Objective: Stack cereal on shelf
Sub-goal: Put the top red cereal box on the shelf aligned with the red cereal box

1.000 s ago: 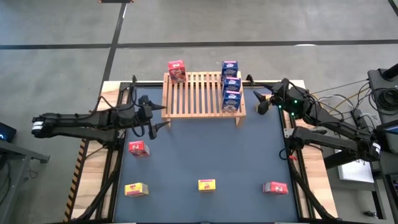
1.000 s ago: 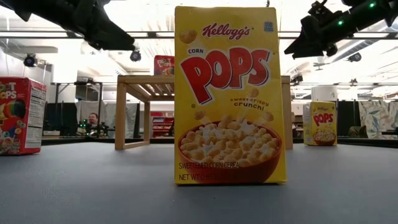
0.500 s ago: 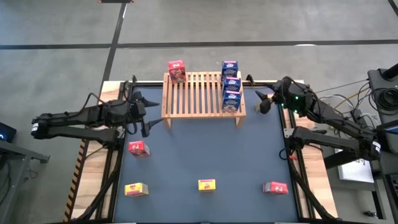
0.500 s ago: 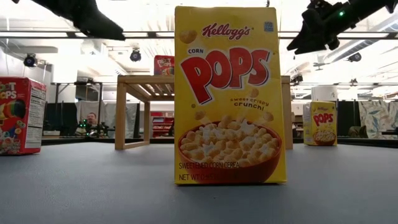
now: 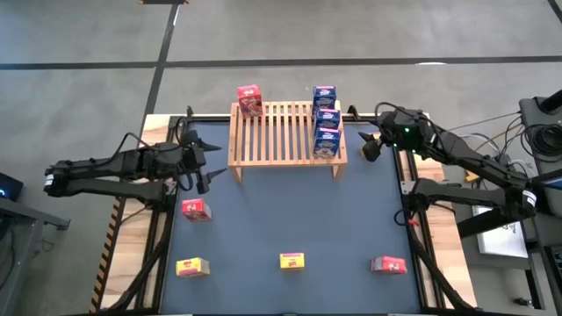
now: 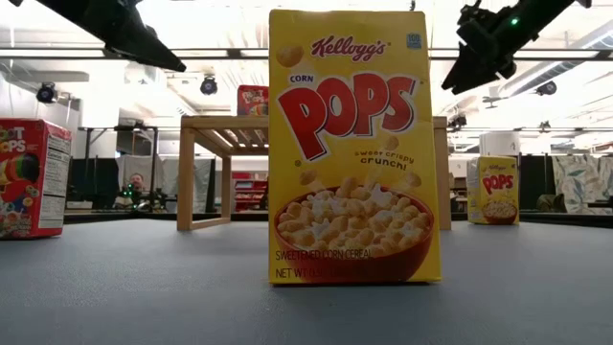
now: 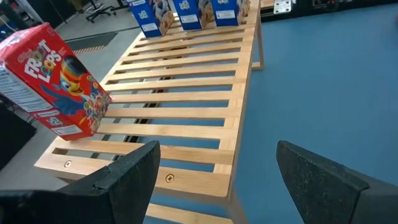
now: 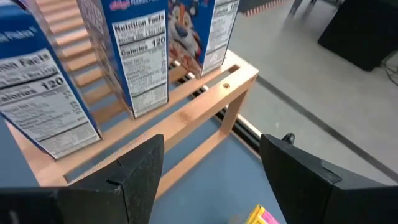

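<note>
Cereal boxes scattered across a dark blue table (image 5: 281, 219), four of them already up on the slatted wooden shelf (image 5: 285, 133) at the far edge.

Far left: left gripper (image 5: 209, 156) hovering just off the shelf's left end, fingers (image 7: 127, 180) spread wide and empty (wrist view looking straight down the slats past a red Froot Loops box (image 7: 59, 84)).

On the shelf's left rear corner: that same red box (image 5: 249, 99), standing alone and slightly askew.

Below the left gripper, on the table: a second red box (image 5: 194, 209), and nearer the front a yellow box (image 5: 192, 267).

Centre front: another yellow box (image 5: 292, 260), filling the low view as Corn Pops (image 6: 354, 149), upright and facing the camera.

On the shelf's right end: three blue boxes (image 5: 326, 118) in a row from back to front, close together, side panels visible in the right wrist view (image 8: 140, 56).

Front right: a third red box (image 5: 388, 264) lying on the table.

Far right: right gripper (image 5: 367, 145) poised just beside the shelf's right end, fingers (image 8: 140, 180) apart, holding nothing.
</note>
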